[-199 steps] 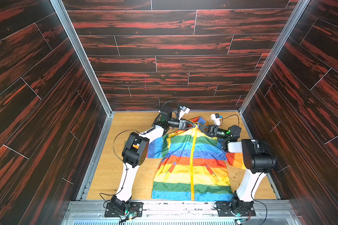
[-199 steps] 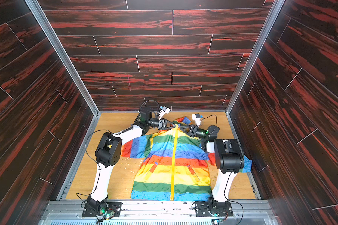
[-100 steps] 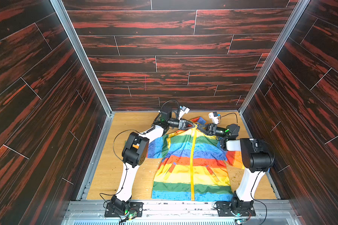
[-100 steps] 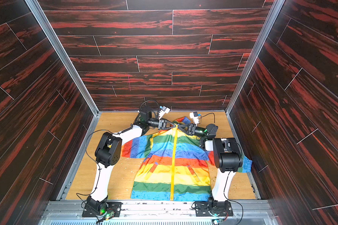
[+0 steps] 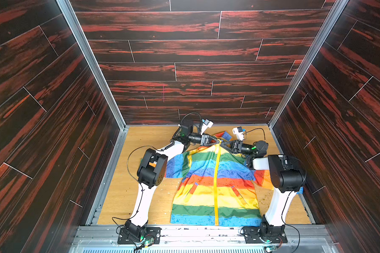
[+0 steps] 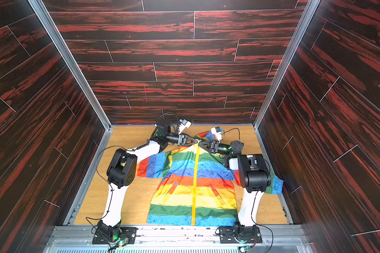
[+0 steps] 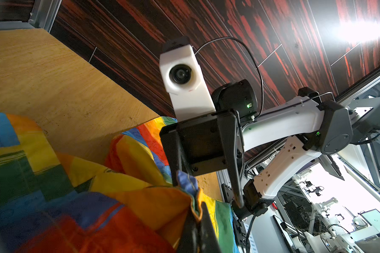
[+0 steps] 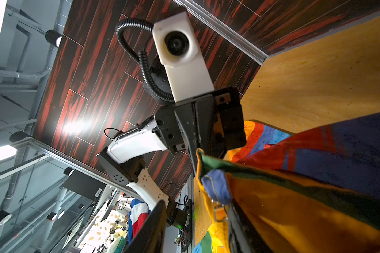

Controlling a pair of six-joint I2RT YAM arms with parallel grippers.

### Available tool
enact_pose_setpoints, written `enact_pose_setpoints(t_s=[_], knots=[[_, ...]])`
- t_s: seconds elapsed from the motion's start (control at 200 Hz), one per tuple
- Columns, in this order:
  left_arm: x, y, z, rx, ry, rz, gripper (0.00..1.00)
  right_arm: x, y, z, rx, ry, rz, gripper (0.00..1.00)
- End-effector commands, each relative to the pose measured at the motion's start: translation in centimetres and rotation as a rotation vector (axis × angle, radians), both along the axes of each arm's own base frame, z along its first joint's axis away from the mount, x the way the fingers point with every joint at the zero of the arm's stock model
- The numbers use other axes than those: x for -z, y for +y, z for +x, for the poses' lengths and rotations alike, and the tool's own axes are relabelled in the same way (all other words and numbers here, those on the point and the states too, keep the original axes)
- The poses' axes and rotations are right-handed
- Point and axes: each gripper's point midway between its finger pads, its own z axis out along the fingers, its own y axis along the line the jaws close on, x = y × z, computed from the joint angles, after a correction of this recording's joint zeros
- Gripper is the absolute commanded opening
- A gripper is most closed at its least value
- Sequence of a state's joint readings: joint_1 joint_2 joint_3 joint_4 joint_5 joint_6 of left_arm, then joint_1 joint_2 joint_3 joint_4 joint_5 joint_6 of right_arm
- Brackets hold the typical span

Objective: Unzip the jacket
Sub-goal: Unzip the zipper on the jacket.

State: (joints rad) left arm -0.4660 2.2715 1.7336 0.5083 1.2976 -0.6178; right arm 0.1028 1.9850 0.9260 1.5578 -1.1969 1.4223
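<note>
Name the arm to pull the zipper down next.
Right, likely. The right gripper is open at the top of the zipper, while the left gripper is shut on the jacket collar, anchoring it.

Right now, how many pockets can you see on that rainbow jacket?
2, both on the jacket: one pocket left of the yellow zipper, the other pocket right of it. Only its front shows.

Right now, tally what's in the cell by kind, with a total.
Jackets: 1, rainbow-striped jacket
Robot arms: 2, left arm, right arm
Wrist cameras: 2, left wrist camera, right wrist camera
Total: 5
</note>
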Motion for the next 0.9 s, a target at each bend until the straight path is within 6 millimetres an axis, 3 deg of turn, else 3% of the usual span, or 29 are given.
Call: enact_pose_setpoints(t_s=[0.0, 0.421, 0.897], knots=[[-2.3, 0.0, -0.7, 0.020, -0.062, -0.030, 0.00, 0.2, 0.4, -0.7, -0.028, -0.015, -0.005, 0.44], [-2.5, -0.1, -0.8, 0.023, -0.062, -0.031, 0.00, 0.4, 0.5, 0.1, -0.013, -0.003, 0.000, 0.28], [-2.4, -0.3, -1.2, 0.038, -0.061, -0.030, 0.00, 0.8, 0.9, 0.5, -0.013, 0.009, -0.017, 0.19]])
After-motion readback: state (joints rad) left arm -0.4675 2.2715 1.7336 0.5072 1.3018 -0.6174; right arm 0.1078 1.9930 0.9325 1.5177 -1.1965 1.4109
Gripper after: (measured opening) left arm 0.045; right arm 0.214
